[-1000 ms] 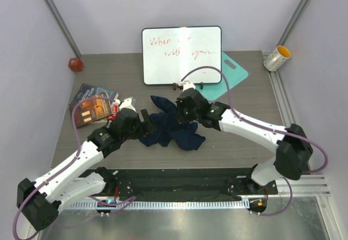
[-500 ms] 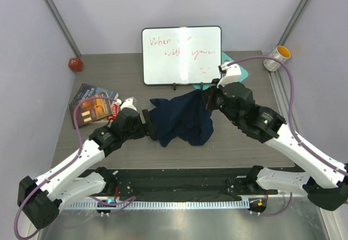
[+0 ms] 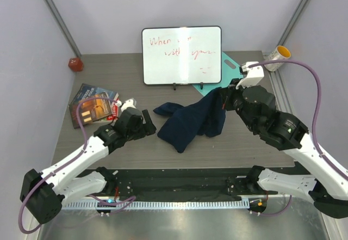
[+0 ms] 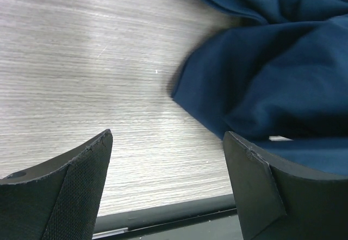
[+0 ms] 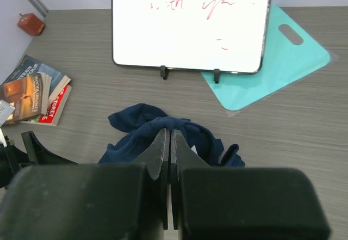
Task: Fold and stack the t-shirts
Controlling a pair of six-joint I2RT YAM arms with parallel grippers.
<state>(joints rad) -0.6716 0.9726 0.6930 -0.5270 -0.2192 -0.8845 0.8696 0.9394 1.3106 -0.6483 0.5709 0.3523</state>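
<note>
Between the closed jaws of the right gripper [image 3: 224, 97], a navy t-shirt [image 3: 190, 121] is pinched by one edge and drapes onto the table [image 3: 244, 142]. The left gripper [image 3: 149, 123], jaws wide apart, sits just beside its lower end.

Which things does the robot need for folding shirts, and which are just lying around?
For the job:
navy t-shirt, bunched mid-table
right gripper, shut on the fabric
left gripper, open beside it

Just lying about:
whiteboard
teal board
books
small red thing
white-and-yellow cup
</note>
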